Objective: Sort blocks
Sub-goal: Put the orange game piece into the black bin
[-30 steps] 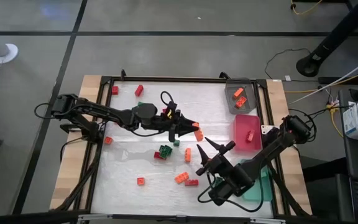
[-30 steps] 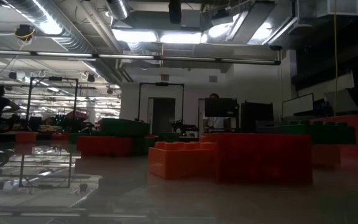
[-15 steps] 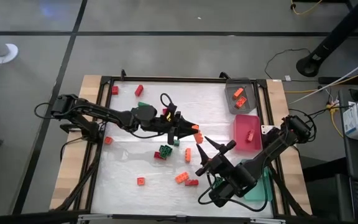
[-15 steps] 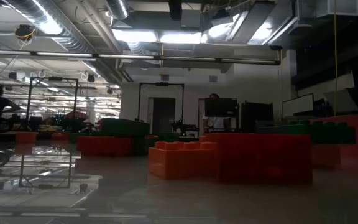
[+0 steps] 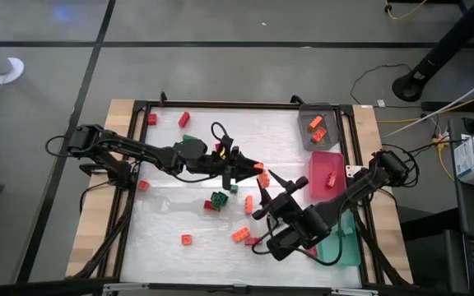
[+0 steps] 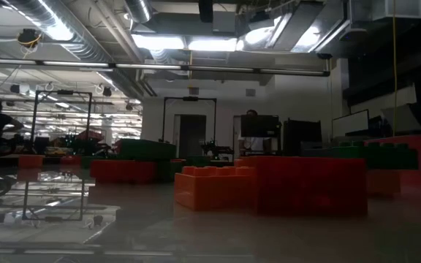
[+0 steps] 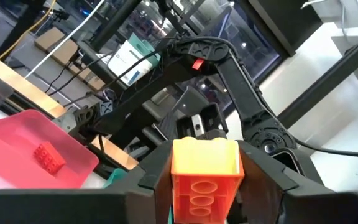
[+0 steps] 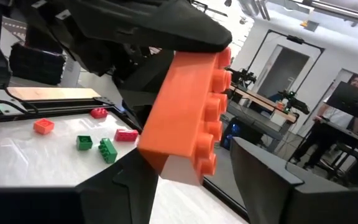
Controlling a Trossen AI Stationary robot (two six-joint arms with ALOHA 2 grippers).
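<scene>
My left gripper (image 5: 252, 169) reaches from the table's left to its middle and is shut on an orange studded brick (image 7: 204, 173). My right gripper (image 5: 268, 196) is open just near and right of it. In the right wrist view that brick (image 8: 188, 115) stands between my right fingers (image 8: 263, 174) with gaps showing. Loose red, orange and green bricks lie flat on the white mat, among them a green and red cluster (image 5: 216, 200) and an orange one (image 5: 240, 234). The low view shows an orange brick (image 6: 214, 187) and a red one (image 6: 309, 183) up close, with no gripper. My left gripper pinches the orange brick between its two fingers (image 7: 145, 180), one on each long side (image 7: 174, 177). The fingers come in about level from the table's left and cover its upper end (image 8: 185, 59). The brick is lifted clear of the mat, studs sideways.
On the right side stand a grey tray (image 5: 326, 111) with orange bricks, a pink tray (image 5: 315, 177) with one red brick, and a teal tray (image 5: 346, 247) partly under my right arm. A black frame (image 5: 220, 105) rims the mat. People stand in the room beyond.
My right gripper has moved toward the table's left and far side, closing in on the orange brick held by my left gripper, and stays open. My left gripper has kept its hold and hardly moved.
</scene>
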